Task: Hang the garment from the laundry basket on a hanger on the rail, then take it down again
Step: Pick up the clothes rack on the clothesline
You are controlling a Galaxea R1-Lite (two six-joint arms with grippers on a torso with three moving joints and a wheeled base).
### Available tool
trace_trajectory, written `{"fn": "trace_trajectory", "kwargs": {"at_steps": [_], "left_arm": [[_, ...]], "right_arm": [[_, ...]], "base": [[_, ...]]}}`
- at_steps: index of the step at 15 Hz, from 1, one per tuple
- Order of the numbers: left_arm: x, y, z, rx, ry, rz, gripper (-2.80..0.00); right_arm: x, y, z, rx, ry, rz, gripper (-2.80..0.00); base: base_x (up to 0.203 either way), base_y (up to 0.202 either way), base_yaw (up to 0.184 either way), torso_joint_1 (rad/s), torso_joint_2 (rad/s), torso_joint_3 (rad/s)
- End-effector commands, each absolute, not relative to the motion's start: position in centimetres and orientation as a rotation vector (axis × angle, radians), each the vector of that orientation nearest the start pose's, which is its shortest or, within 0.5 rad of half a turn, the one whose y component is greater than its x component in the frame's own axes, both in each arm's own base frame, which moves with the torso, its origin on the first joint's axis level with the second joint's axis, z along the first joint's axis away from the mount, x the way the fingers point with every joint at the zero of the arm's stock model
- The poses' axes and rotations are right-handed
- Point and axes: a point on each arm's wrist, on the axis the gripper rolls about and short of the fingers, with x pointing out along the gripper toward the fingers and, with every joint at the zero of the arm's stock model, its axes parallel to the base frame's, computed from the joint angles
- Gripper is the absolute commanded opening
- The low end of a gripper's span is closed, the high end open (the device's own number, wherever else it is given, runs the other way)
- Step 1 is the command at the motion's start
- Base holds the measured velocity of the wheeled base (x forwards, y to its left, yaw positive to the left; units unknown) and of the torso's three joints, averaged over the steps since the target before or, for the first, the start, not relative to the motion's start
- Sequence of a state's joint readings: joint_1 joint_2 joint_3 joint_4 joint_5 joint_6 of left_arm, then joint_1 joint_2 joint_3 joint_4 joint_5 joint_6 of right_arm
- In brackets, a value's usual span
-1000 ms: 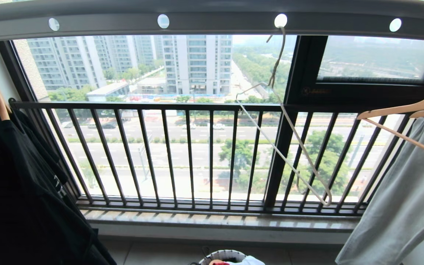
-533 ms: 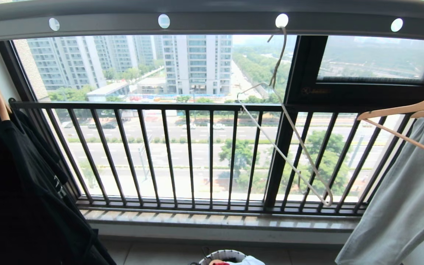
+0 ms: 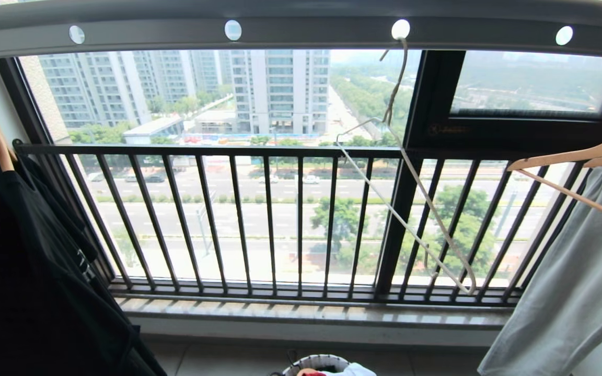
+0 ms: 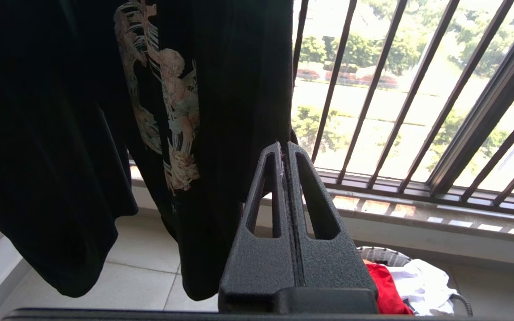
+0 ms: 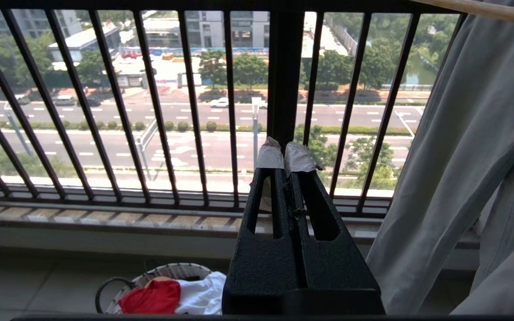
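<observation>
Presently both grippers are sitting fully closed on nothing: left gripper (image 4: 287,149) beside a black T-shirt (image 4: 83,111), right gripper (image 5: 286,156) facing the window railing (image 5: 279,67). Neither arm is showing in the head view. Laundry basket (image 3: 317,361) is standing on the floor at six o'clock; the garment (image 5: 152,296) is lying bunched inside against white cloth (image 5: 199,292). Hanger (image 3: 411,172) is dangling crooked from a hole in the rail (image 3: 301,26), around one o'clock. Cloth is probably handling light, limp, unslippery; pinching an upper fold seems best, though collar and hem are hard to make out.
</observation>
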State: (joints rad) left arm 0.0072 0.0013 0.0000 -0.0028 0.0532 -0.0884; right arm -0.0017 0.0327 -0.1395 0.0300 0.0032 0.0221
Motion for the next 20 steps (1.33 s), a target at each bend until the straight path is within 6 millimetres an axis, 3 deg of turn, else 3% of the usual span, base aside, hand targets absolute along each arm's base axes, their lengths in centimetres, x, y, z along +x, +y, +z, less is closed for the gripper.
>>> {"fn": "trace_trajectory", "kwargs": {"at_steps": [1,6,12,16,20], "left_arm": [[-2.3,0.1,7.6,-0.089,-0.004,0.061,-2.8],[-2.3,0.1,7.6,-0.089,-0.004,0.061,-2.8],[-2.3,0.1,7.6,-0.089,-0.004,0.061,-2.8],[-2.3,0.1,7.6,-0.089,-0.004,0.061,-2.8],[-2.3,0.1,7.6,-0.089,-0.004,0.061,-2.8]], "right_arm": [[-3.0,0.0,14.9,0.026,-0.053,0.007,-2.8],[-0.6,0.1,23.2,0.028,-0.013,0.058,-2.8],[5.4,0.7,33.2,0.131,0.151,0.29,-2.8],[9.3,3.1,35.5,0.151,0.335,0.568,-2.8],[13.5,5.9,36.5,0.141,0.395,0.617,-2.8]], "base": [[0.0,0.0,0.0,0.0,0.0,0.0],[0.0,0.0,0.0,0.0,0.0,0.0],[0.0,0.0,0.0,0.0,0.0,0.0],[0.0,0.0,0.0,0.0,0.0,0.0],[0.0,0.0,0.0,0.0,0.0,0.0]]}}
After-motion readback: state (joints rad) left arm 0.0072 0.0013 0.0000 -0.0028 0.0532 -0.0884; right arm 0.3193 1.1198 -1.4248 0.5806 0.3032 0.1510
